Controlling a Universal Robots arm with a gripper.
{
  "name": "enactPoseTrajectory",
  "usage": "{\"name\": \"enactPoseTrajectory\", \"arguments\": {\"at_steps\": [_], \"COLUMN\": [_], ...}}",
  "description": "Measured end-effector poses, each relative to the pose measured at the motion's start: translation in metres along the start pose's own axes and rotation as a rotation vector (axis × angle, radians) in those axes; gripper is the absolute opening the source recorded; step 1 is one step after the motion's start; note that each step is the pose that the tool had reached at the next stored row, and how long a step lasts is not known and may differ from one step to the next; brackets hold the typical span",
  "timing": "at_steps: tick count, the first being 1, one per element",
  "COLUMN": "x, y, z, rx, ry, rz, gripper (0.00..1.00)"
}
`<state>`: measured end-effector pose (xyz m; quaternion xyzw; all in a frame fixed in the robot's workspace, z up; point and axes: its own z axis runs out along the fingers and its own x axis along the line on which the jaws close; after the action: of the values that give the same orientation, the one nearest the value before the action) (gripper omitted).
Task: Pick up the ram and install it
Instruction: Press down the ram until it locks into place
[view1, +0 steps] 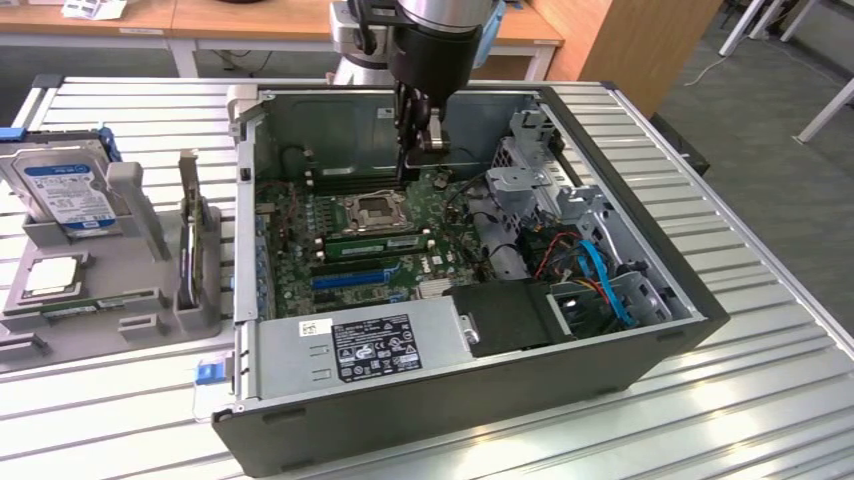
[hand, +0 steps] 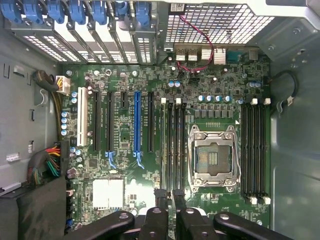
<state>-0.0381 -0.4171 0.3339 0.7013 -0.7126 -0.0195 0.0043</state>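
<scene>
One long, thin green ram stick (view1: 380, 240) (hand: 163, 150) stands on its edge in a slot of the board, just beside the processor socket (view1: 372, 210) (hand: 214, 157), inside the open computer case (view1: 667, 300). The black label (view1: 378, 345) on the grey power box and the blue label on the hard drive (view1: 60, 185) carry print too small to read. The gripper (view1: 424, 155) (hand: 170, 197) hangs above the board near the stick, its fingers a little apart and holding nothing.

Slatted table (view1: 774, 380) bears computer case (view1: 467, 425), grey fixture (view1: 134, 325).
</scene>
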Motion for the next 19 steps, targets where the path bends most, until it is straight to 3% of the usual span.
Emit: {"name": "enactPoseTrajectory", "arguments": {"at_steps": [8, 10, 19], "x": [0.0000, 0.0000, 0.0000], "y": [0.0000, 0.0000, 0.0000], "z": [0.0000, 0.0000, 0.0000], "rx": [0.0000, 0.0000, 0.0000], "ry": [-0.0001, -0.0001, 0.0000], "rz": [0.000, 0.000, 0.000], "gripper": [0.18, 0.11, 0.10]}}
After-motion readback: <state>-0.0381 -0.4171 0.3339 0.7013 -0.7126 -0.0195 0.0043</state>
